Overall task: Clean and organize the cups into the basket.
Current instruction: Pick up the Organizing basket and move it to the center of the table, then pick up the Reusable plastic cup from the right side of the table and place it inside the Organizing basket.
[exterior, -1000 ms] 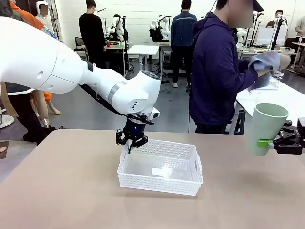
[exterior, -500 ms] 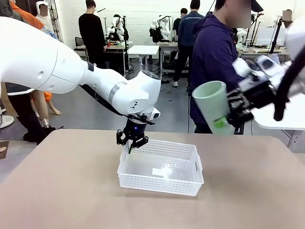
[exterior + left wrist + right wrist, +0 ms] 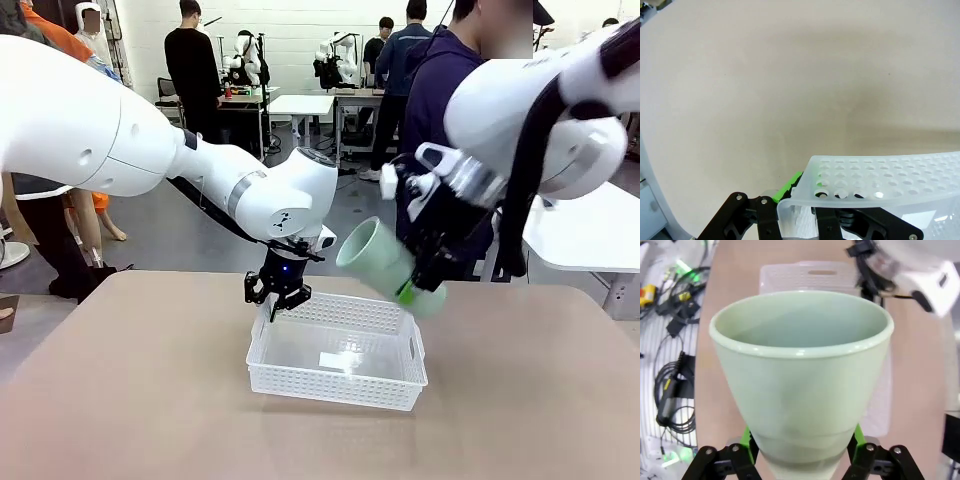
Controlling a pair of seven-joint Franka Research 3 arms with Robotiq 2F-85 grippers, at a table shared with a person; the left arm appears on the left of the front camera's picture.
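The tabletop [image 3: 120, 400] is viewed from the robot's edge by the front camera, faced toward the far edge. The left wrist camera is held close over a basket [image 3: 890, 172] corner, faced downward. The right wrist camera is aimed past the mint cup [image 3: 800, 375] at the same basket (shared by all views).

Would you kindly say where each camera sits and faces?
Front view: fixed on the robot's side, faces the person across the table; left arm and right arm show.
Left wrist view: on that arm, faces the table; left gripper clamps the basket.
Right wrist view: on that arm, faces down; right gripper holds the mint green cup.
All three share the basket.
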